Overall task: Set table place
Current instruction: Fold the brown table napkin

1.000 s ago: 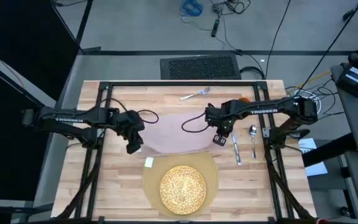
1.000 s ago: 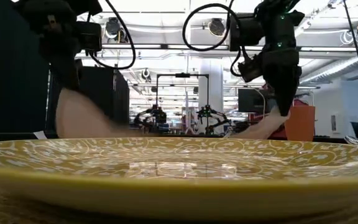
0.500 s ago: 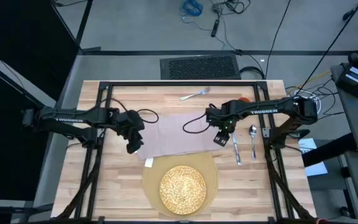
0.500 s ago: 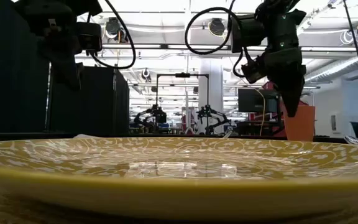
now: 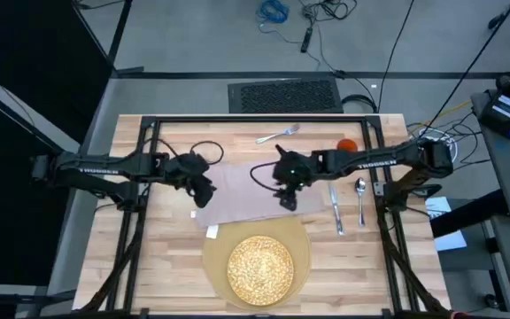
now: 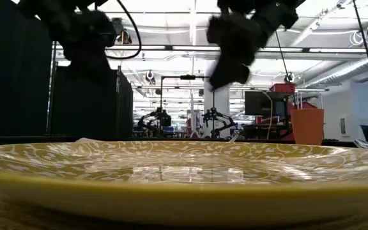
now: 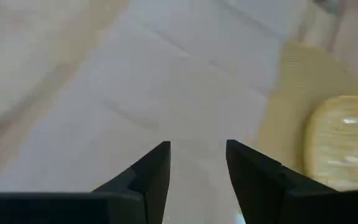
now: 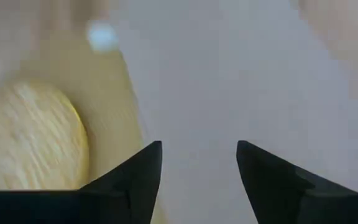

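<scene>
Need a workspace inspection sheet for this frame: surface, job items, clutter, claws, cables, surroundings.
Surface: wooden table, black frame.
Job items: napkin flat at centre; plate on placemat at near edge; knife and spoon to the right; fork at far edge; orange cup far right.
Clutter: small white tag by the placemat.
Claws: left claw open over napkin's left end; right claw open over its right part; both empty.
Cables: loops on both arms; loose cables on the floor beyond.
Surroundings: floor grate; lab room behind.
</scene>
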`<state>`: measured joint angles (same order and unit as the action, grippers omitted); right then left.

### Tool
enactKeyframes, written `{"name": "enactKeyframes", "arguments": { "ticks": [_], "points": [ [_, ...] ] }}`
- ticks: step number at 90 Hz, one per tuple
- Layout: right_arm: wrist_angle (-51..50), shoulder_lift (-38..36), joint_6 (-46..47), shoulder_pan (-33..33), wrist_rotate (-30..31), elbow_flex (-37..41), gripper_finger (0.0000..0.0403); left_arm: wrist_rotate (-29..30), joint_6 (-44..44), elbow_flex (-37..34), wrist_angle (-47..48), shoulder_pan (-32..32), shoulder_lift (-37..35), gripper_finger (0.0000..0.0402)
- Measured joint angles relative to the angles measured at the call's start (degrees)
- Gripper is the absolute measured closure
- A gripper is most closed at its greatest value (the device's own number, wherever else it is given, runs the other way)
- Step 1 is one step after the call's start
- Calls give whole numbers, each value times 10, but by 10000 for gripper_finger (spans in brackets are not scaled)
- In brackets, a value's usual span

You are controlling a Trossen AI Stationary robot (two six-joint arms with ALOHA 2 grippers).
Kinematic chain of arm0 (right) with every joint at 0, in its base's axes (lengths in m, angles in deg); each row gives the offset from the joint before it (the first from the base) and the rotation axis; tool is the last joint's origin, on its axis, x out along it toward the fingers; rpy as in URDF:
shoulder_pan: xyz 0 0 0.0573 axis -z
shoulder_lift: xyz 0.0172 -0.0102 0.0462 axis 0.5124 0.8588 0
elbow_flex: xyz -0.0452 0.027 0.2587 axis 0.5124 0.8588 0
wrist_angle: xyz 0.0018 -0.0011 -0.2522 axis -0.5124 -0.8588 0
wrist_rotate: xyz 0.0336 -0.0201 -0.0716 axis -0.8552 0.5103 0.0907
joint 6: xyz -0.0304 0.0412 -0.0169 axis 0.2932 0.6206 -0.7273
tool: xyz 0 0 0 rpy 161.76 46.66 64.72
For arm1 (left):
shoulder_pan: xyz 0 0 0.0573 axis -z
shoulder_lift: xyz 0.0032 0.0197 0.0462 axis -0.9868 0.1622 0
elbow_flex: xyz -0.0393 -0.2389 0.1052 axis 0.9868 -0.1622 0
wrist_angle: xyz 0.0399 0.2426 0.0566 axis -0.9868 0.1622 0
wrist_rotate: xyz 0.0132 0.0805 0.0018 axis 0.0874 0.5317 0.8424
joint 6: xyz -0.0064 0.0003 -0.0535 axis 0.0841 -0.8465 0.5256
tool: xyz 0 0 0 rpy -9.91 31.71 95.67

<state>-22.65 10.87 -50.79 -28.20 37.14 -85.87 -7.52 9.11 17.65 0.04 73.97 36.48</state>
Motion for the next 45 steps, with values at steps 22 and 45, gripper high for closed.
{"name": "enactKeyframes", "arguments": {
  "ticks": [22, 45],
  "points": [
    [162, 66, 30, -62, -4, -4, 231, 62, -86, 0, 108, -81, -4, 270],
    [78, 153, 50, -82, 63, -65, 250, 39, -127, 1, 130, -152, -60, 270]
  ]
}}
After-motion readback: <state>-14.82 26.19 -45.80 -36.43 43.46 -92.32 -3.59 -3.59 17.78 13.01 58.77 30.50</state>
